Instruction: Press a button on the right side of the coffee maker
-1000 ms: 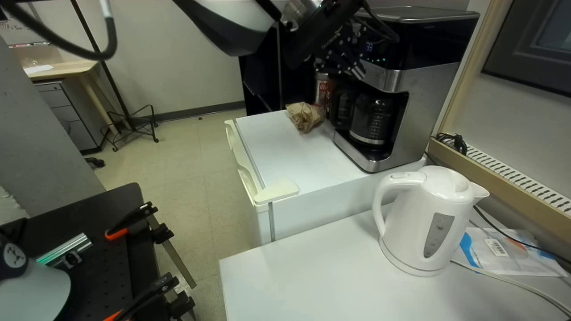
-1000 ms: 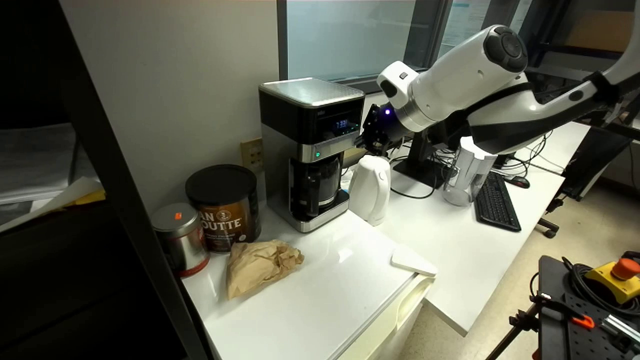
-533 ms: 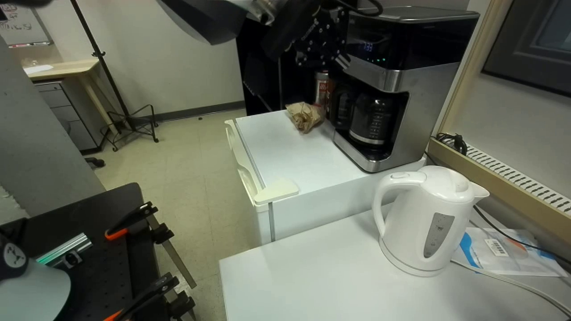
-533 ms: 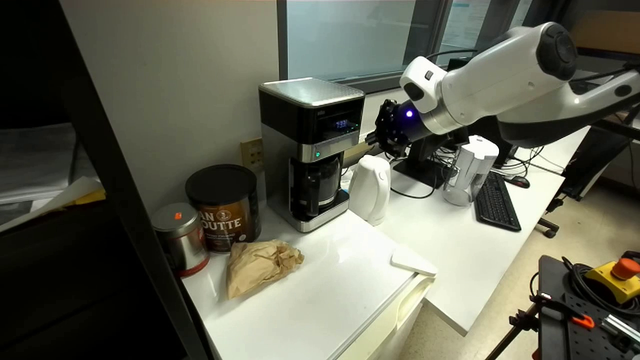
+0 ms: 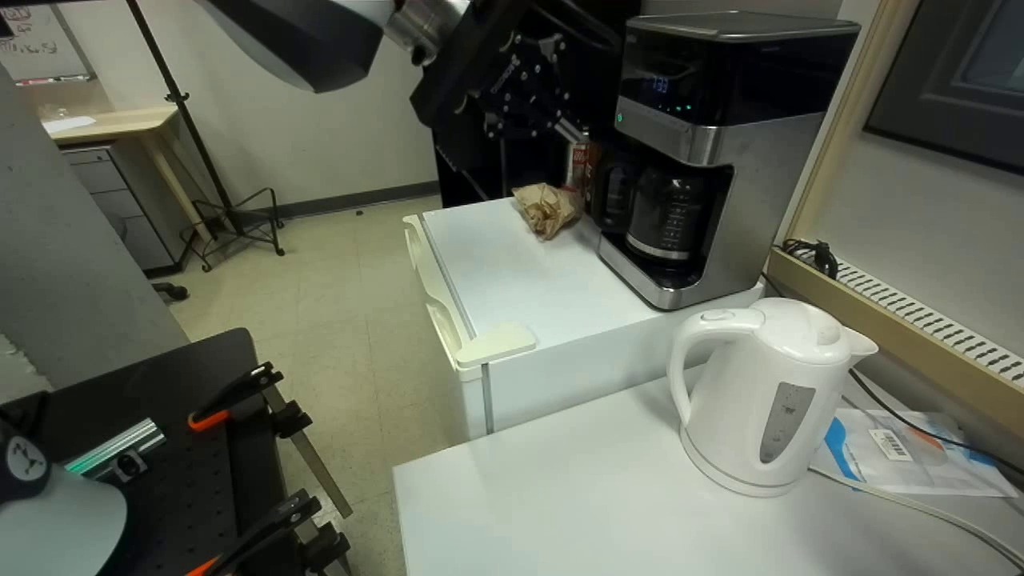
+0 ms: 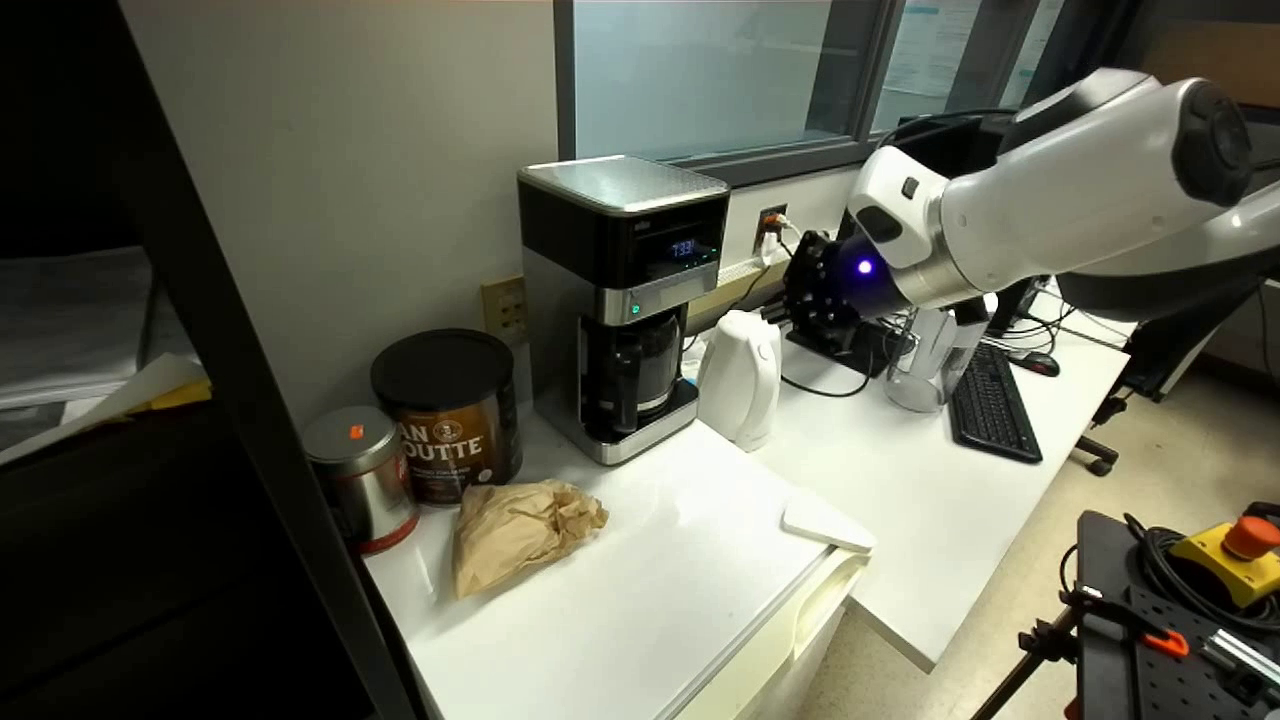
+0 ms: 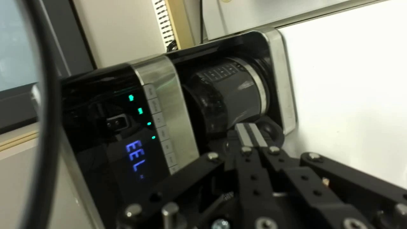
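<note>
The coffee maker point(image 5: 760, 192) is a tall black and silver machine with a dark glass carafe point(image 5: 668, 212). It also stands in an exterior view point(image 6: 560, 340) and fills the left and middle of the wrist view point(image 7: 171, 86). In the wrist view a row of small buttons point(image 7: 160, 120) runs along its silver band, beside a lit blue display point(image 7: 136, 156) and several green lights. My gripper point(image 5: 570, 130) is shut and empty, apart from the machine's front. It also shows in an exterior view point(image 6: 772, 314) and the wrist view point(image 7: 251, 135), its fingertips overlapping the carafe handle area.
A white kettle point(image 5: 752, 400) stands on the desk beside the machine, close to my gripper in an exterior view point(image 6: 735, 375). A crumpled paper bag point(image 6: 525, 535) and two cans point(image 6: 445, 410) stand on the white fridge top point(image 6: 640, 620). A clear pitcher point(image 6: 925, 370) is under the arm.
My gripper has moved back, away from the coffee maker's front panel, staying shut. A green light on the silver band now shows uncovered. The coffee maker has not moved.
</note>
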`<state>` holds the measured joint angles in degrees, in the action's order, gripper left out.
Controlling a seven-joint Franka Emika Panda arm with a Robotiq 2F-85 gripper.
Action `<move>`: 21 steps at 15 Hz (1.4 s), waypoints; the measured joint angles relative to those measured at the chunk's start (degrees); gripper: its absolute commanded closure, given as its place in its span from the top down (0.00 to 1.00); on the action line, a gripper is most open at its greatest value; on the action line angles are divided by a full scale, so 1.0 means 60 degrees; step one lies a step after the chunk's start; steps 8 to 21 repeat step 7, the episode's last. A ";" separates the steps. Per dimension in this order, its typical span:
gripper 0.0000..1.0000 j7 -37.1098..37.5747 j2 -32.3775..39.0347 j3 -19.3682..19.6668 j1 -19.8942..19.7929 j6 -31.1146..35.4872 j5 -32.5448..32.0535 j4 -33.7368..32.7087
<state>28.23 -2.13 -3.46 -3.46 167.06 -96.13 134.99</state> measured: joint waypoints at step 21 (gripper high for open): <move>0.00 -0.2045 -0.0196 0.0048 0.0272 0.0342 0.4531 0.1511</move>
